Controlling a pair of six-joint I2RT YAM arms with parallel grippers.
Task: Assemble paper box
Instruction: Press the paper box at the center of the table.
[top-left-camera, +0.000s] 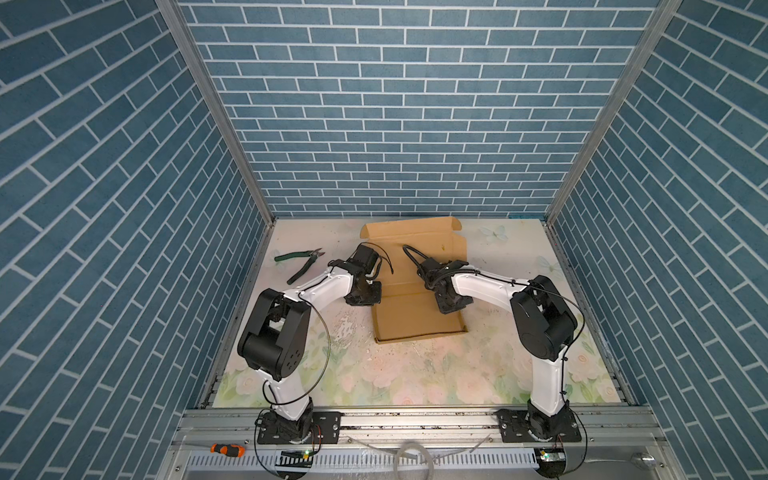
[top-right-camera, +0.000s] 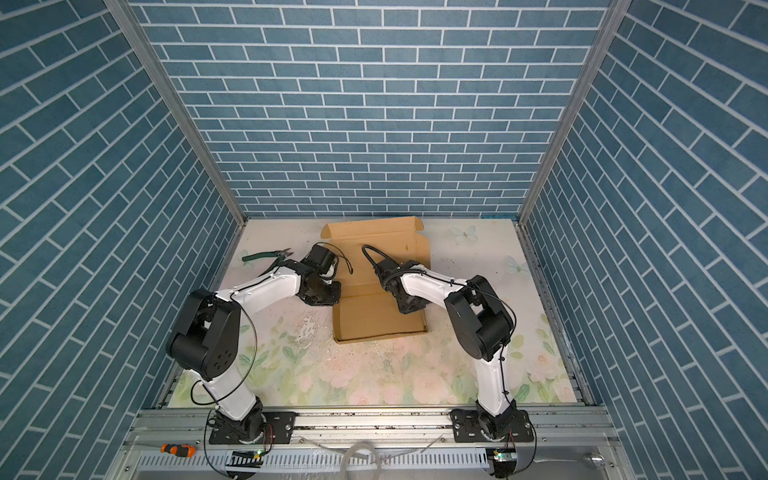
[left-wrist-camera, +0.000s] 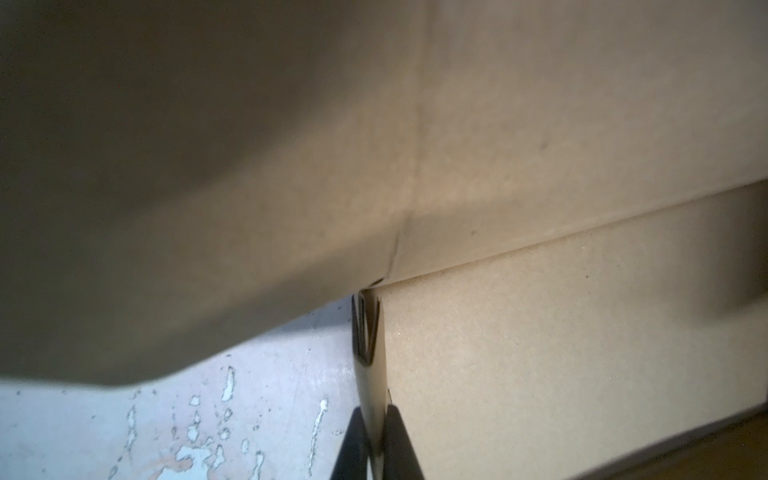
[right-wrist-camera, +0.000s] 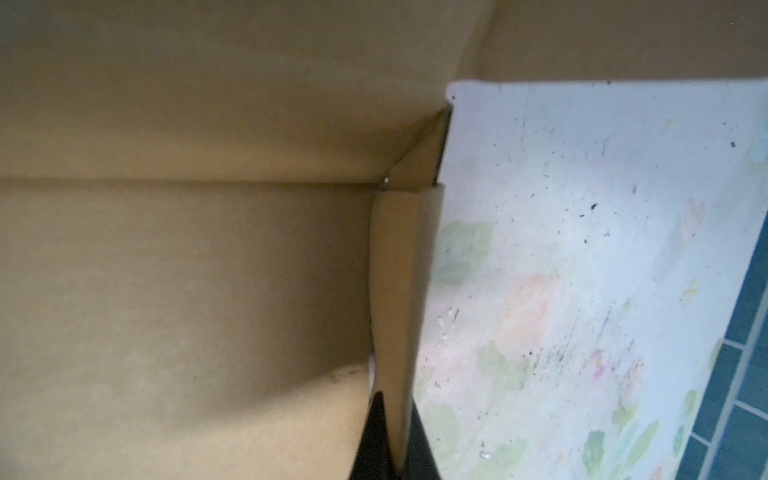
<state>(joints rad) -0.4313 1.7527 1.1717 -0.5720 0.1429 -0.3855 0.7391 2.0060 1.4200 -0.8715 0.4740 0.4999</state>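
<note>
Clamped the left gripper (left-wrist-camera: 375, 417) narrow on the paper box (top-left-camera: 415, 322) at its 9 o'clock wall; clamped the right gripper (right-wrist-camera: 397, 415) likewise at 3 o'clock. Sat mid-way on the table (top-left-camera: 415, 374), lid flap open toward 12. Risked creasing or tearing the thin walls if pulled unevenly, or dragging the box. Counted two grippers, one box, one green-handled cutter (top-left-camera: 300, 261) at 10 o'clock, one screwdriver (top-left-camera: 226, 449) at 7.
</note>
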